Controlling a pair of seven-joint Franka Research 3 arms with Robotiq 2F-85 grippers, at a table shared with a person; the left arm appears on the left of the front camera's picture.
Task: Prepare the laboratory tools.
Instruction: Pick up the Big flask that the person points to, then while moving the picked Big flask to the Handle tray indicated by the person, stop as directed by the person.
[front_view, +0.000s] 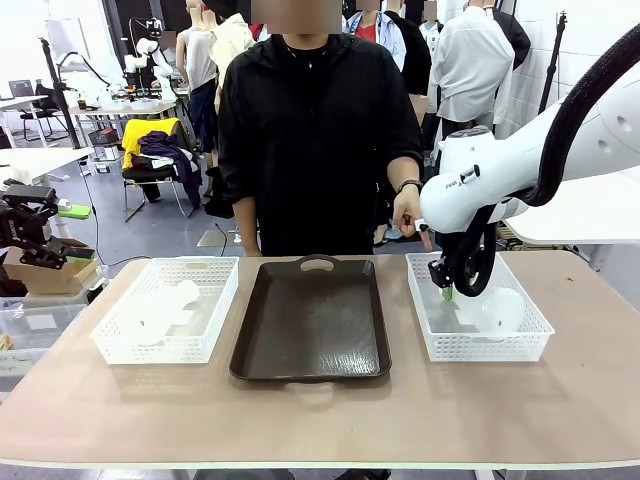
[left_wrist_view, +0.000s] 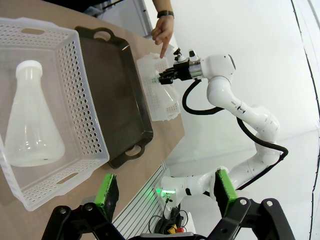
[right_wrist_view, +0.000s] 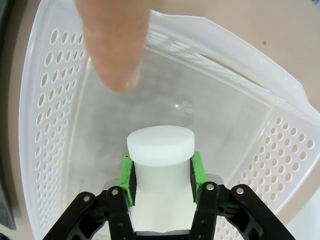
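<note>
One frosted conical flask (front_view: 160, 310) lies on its side in the left white basket (front_view: 150, 262); the left wrist view shows this flask (left_wrist_view: 30, 125) off to the side of my left gripper (left_wrist_view: 165, 192), which is held open beyond the table's left end. The other flask (front_view: 497, 312) lies in the right basket (front_view: 480, 350). My right gripper (front_view: 447, 292) reaches down into that basket. Its green pads (right_wrist_view: 127, 180) are shut on the flask's neck (right_wrist_view: 160, 150), just under the capped mouth.
A dark brown tray (front_view: 312, 320) lies between the two baskets. The person stands at the far side, and a hand (front_view: 408, 215) points a finger (right_wrist_view: 117, 45) down into the right basket, close to my right gripper. The table's front strip is bare.
</note>
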